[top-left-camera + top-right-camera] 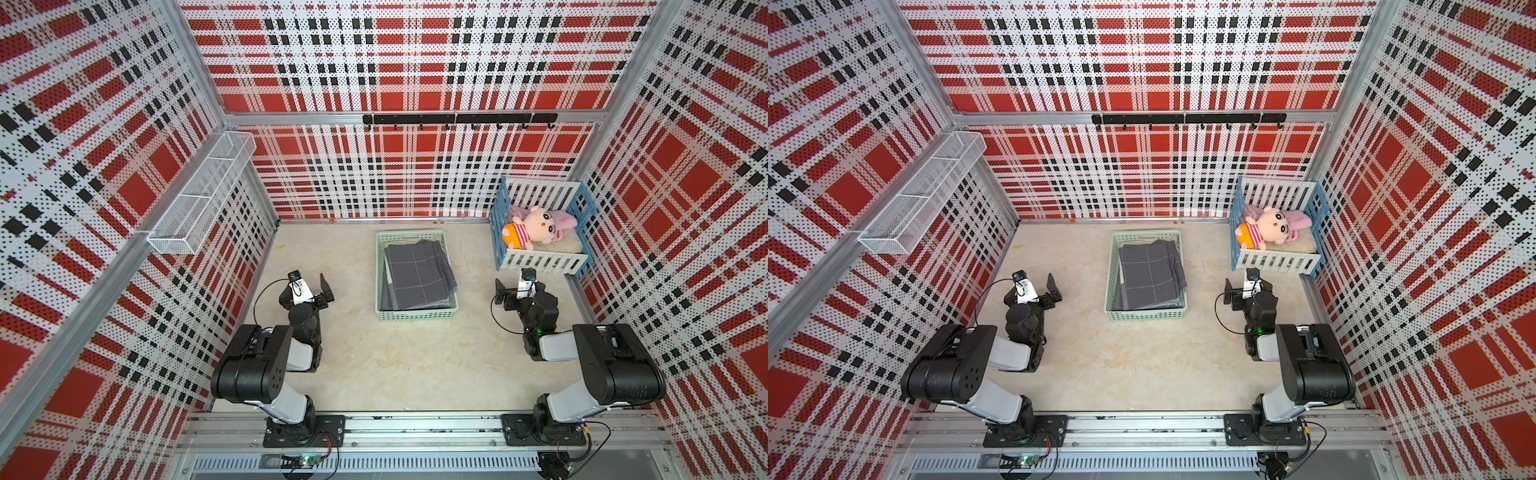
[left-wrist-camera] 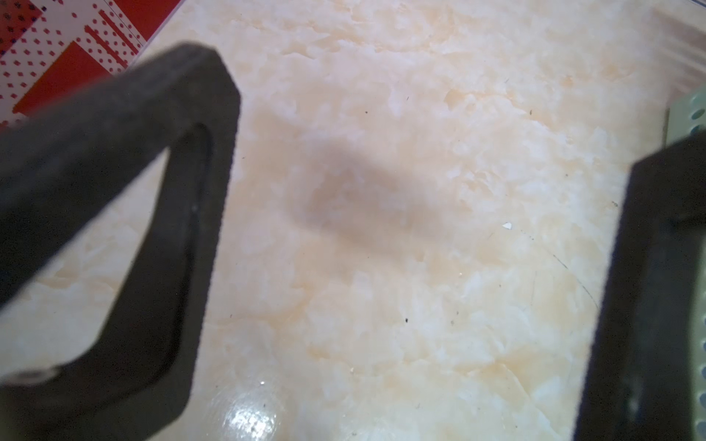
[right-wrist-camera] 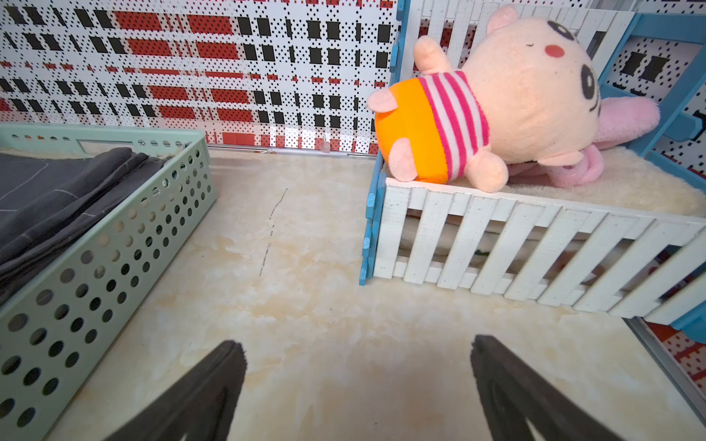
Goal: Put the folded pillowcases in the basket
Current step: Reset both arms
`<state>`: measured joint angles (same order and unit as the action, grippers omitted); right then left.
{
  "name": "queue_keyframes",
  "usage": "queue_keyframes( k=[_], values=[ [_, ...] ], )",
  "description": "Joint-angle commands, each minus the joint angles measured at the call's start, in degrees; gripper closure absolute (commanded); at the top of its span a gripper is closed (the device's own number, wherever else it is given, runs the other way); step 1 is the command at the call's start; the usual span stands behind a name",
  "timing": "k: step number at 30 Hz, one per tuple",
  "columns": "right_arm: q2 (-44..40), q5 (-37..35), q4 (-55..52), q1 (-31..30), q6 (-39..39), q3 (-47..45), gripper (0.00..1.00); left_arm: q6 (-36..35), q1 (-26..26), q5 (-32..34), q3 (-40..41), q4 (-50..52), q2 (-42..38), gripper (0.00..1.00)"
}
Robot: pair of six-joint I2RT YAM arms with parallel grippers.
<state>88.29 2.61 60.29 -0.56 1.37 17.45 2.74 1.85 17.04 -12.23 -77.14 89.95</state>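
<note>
The pale mint-green basket stands at the middle back of the table. A folded dark grey pillowcase with thin white lines lies inside it, one edge lapping at the right wall. My left gripper hangs open left of the basket, nothing between its fingers. The left wrist view shows that gripper over bare table, with a sliver of the basket. My right gripper is open and empty right of the basket, apart from the pillowcase.
A blue-and-white toy crib with a plush doll stands at the back right, just beyond my right gripper. A white wire-mesh shelf hangs on the left wall. A black hook rail runs along the back wall.
</note>
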Motion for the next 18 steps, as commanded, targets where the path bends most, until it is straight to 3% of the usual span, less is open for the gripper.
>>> queue_keyframes(
  k=[1,18],
  values=[
    [0.0,-0.4,0.5,0.4,0.6,0.3,0.00,0.0,0.2,0.6,-0.1,-1.1,-0.2,0.01],
    [0.0,-0.9,0.3,0.2,0.6,0.4,0.00,0.0,0.2,0.7,-0.1,-1.1,-0.3,0.01]
  ],
)
